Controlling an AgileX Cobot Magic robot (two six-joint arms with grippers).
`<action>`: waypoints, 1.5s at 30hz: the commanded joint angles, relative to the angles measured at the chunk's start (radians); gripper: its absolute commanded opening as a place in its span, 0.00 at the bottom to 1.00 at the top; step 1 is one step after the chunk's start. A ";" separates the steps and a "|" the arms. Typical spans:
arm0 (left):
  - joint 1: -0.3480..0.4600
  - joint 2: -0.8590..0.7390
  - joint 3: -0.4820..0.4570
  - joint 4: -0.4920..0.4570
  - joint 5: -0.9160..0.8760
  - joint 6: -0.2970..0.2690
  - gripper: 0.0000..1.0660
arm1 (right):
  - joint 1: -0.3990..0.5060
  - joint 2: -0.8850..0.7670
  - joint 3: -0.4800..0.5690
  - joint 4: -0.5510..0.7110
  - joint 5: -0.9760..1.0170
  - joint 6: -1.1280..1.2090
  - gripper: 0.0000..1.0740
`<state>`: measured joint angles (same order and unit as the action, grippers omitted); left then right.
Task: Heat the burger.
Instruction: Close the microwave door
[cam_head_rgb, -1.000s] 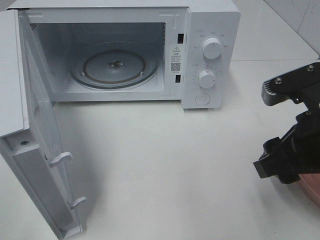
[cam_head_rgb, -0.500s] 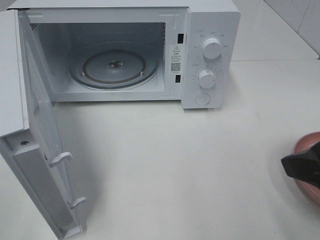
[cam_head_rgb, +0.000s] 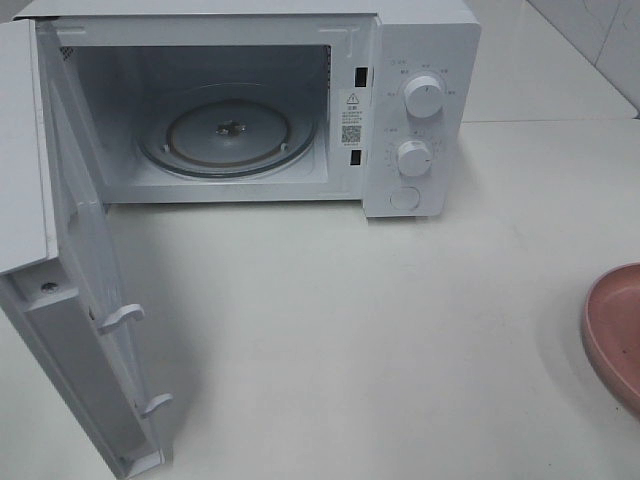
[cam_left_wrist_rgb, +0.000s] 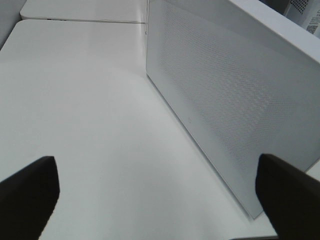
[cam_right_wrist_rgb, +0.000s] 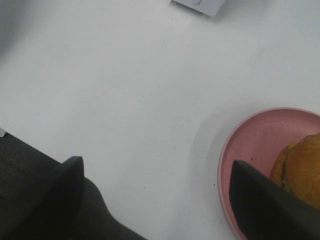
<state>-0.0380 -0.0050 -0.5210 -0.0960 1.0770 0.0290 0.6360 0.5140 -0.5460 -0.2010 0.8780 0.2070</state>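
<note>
From the high camera you see the microwave (cam_head_rgb: 250, 100) at twelve o'clock, door (cam_head_rgb: 70, 300) swung wide toward nine, glass turntable (cam_head_rgb: 228, 132) bare. The pink plate (cam_head_rgb: 615, 330) pokes in at three o'clock on the table (cam_head_rgb: 350, 330); neither arm shows here. On your left wrist camera, the left gripper (cam_left_wrist_rgb: 155, 195) is spread wide beside the door, gripping nothing. On your right wrist camera, the right gripper (cam_right_wrist_rgb: 155, 195) is spread too, and the burger (cam_right_wrist_rgb: 300, 167) sits on the plate, partly behind one finger (cam_right_wrist_rgb: 265, 205).
</note>
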 joint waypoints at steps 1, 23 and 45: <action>0.004 -0.008 0.004 -0.001 -0.005 -0.005 0.94 | -0.004 -0.037 0.000 -0.007 0.018 -0.014 0.71; 0.004 -0.008 0.004 -0.001 -0.005 -0.005 0.94 | -0.345 -0.318 0.025 0.077 0.020 -0.136 0.71; 0.004 -0.008 0.004 -0.001 -0.005 -0.005 0.94 | -0.529 -0.543 0.053 0.101 0.083 -0.122 0.71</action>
<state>-0.0380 -0.0050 -0.5210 -0.0960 1.0770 0.0290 0.1120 -0.0050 -0.4950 -0.1050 0.9620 0.0850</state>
